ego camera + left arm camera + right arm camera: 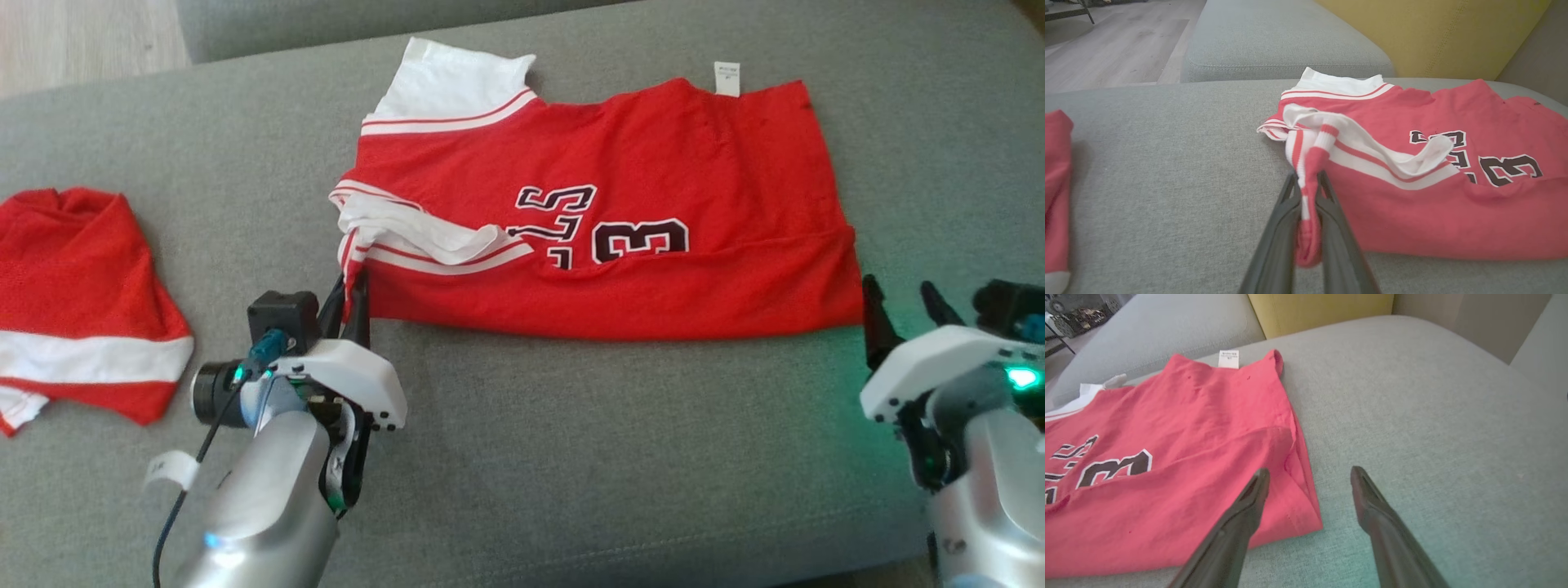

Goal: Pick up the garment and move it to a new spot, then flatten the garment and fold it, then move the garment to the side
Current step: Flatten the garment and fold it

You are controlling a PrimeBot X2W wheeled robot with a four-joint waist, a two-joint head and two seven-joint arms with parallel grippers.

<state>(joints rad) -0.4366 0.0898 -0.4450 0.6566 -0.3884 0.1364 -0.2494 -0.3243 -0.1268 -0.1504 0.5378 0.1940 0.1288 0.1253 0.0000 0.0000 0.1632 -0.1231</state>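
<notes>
Left tool (353, 286) clamped on jersey (653, 147), long axis left-right, neck end leftward

light: soft, even daylight in all three views; shadows faint, soft-edged. thin shadow under near edge of jersey (653, 147). green lamp (1020, 377) behind right gripper (898, 286) casts teal tint on cushion (571, 457) beside it. wrist views: red washed toward pink, wide-angle bending at edges. fingers (1280, 245) of left gripper (1307, 175) blurred close to lens. head view slightly soft, fine weave of cushion lost.
</notes>
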